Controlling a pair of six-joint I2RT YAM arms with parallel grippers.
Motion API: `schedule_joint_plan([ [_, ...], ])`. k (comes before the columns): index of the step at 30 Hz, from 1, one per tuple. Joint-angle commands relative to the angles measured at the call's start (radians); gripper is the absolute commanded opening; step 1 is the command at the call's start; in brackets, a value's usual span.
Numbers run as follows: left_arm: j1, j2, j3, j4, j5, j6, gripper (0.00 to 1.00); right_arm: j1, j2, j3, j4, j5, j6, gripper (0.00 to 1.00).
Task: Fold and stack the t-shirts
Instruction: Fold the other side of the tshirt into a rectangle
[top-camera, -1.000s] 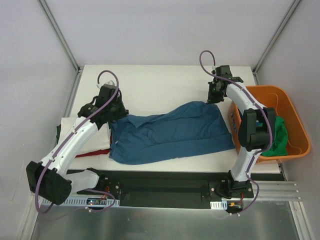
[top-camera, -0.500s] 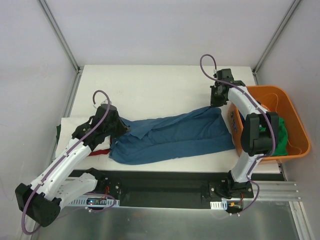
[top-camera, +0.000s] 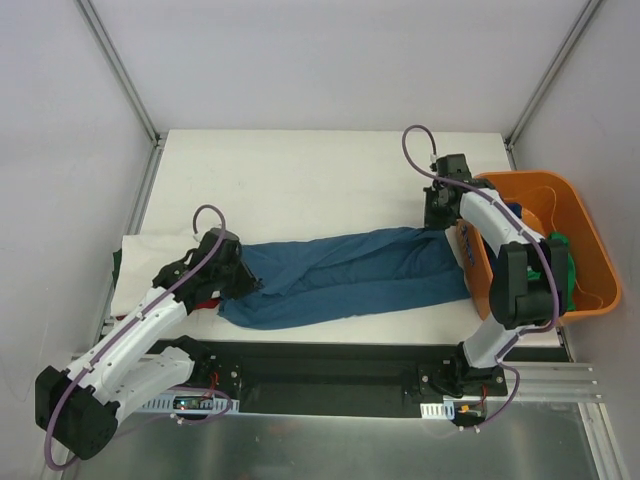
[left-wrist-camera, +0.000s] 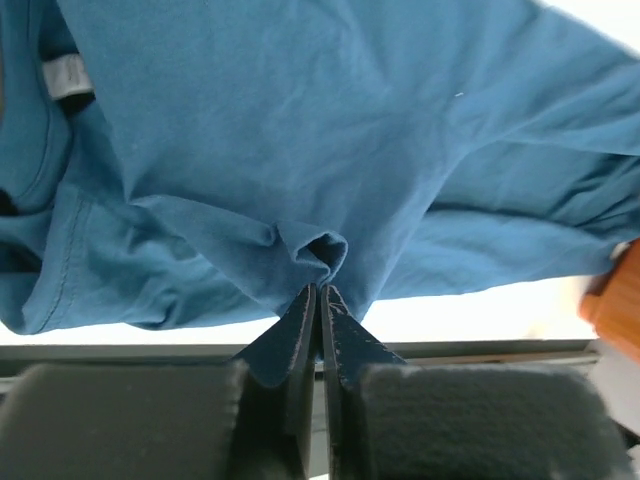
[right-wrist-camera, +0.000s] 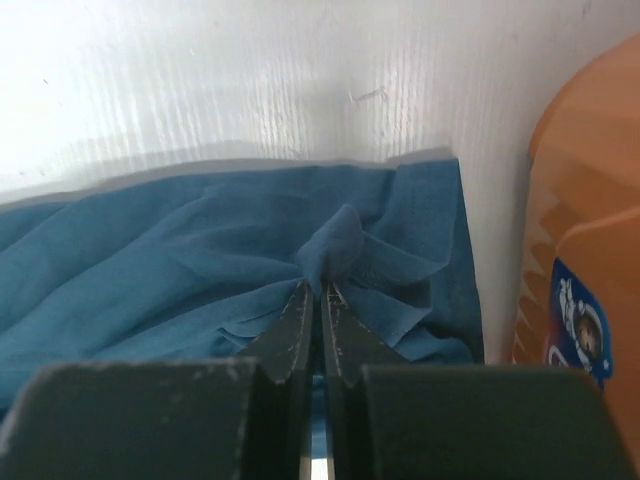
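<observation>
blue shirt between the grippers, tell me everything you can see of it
Blue t-shirt: soft, plain teal-blue fabric, wrinkled, stretched into a long band across the white table. A white neck label and a stitched hem show in the left wrist view. The left gripper is shut on a pinch at its left end, the right gripper on a bunched corner at its right end, beside the orange basket.
</observation>
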Motion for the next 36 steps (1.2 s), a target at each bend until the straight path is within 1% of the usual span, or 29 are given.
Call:
schedule_joint_plan([
  [1, -0.009, -0.045, -0.052, -0.017, 0.031, -0.022, 0.13, 0.022, -0.108, -0.071, 0.009, 0.047, 0.034, 0.04],
  [2, -0.009, -0.052, -0.061, -0.024, 0.029, -0.022, 0.16, 0.029, -0.125, -0.091, 0.014, 0.068, 0.048, 0.09],
  [3, -0.009, -0.061, -0.072, -0.026, 0.034, -0.019, 0.19, 0.042, -0.142, -0.111, 0.016, 0.082, 0.056, 0.1],
  [4, -0.009, -0.062, -0.074, -0.028, 0.039, -0.016, 0.3, 0.048, -0.17, -0.144, 0.011, 0.099, 0.065, 0.13],
  [5, -0.009, -0.064, -0.075, -0.034, 0.042, -0.007, 0.38, 0.053, -0.184, -0.151, -0.012, 0.126, 0.076, 0.27],
  [6, -0.009, -0.065, -0.072, -0.041, 0.043, -0.001, 0.43, 0.064, -0.197, -0.158, -0.024, 0.134, 0.085, 0.32],
  [7, -0.009, -0.07, -0.069, -0.044, 0.045, 0.004, 0.49, 0.07, -0.223, -0.165, -0.033, 0.142, 0.09, 0.33],
  [8, -0.009, -0.067, -0.065, -0.046, 0.045, 0.015, 0.64, 0.078, -0.236, -0.168, -0.049, 0.142, 0.094, 0.39],
  [10, -0.009, -0.065, -0.043, -0.044, 0.045, 0.029, 0.7, 0.108, -0.268, -0.167, -0.063, 0.134, 0.091, 0.48],
  [11, -0.009, -0.062, -0.034, -0.044, 0.045, 0.042, 0.78, 0.119, -0.276, -0.158, -0.073, 0.134, 0.091, 0.54],
  [13, -0.009, -0.047, 0.0, -0.044, 0.045, 0.067, 0.84, 0.151, -0.29, -0.147, -0.078, 0.13, 0.091, 0.59],
  [14, -0.009, -0.042, 0.012, -0.044, 0.046, 0.09, 0.99, 0.156, -0.291, -0.133, -0.081, 0.116, 0.09, 0.65],
  [16, -0.009, -0.019, 0.044, -0.043, 0.048, 0.108, 0.99, 0.176, -0.279, -0.118, -0.081, 0.091, 0.096, 0.73],
  [18, -0.009, 0.013, 0.073, -0.043, 0.036, 0.127, 0.99, 0.19, -0.262, -0.093, -0.07, 0.053, 0.099, 0.91],
  [19, -0.009, 0.027, 0.083, -0.038, 0.036, 0.134, 0.99, 0.193, -0.236, -0.084, -0.066, 0.038, 0.1, 0.96],
  [23, -0.009, 0.117, 0.115, 0.001, 0.042, 0.173, 0.99, 0.202, -0.138, -0.01, -0.047, -0.015, 0.111, 0.96],
  [28, -0.008, 0.276, 0.136, 0.071, 0.065, 0.194, 0.99, 0.203, 0.005, 0.054, -0.047, -0.015, 0.149, 0.96],
  [32, -0.008, 0.384, 0.12, 0.098, 0.059, 0.207, 0.99, 0.202, 0.043, 0.002, -0.046, 0.01, 0.169, 0.96],
  [35, 0.004, 0.457, 0.094, 0.103, 0.046, 0.2, 0.99, 0.197, 0.023, -0.087, -0.049, 0.05, 0.18, 0.96],
  [36, 0.014, 0.467, 0.089, 0.104, 0.042, 0.197, 0.99, 0.19, -0.007, -0.114, -0.047, 0.057, 0.192, 0.96],
])
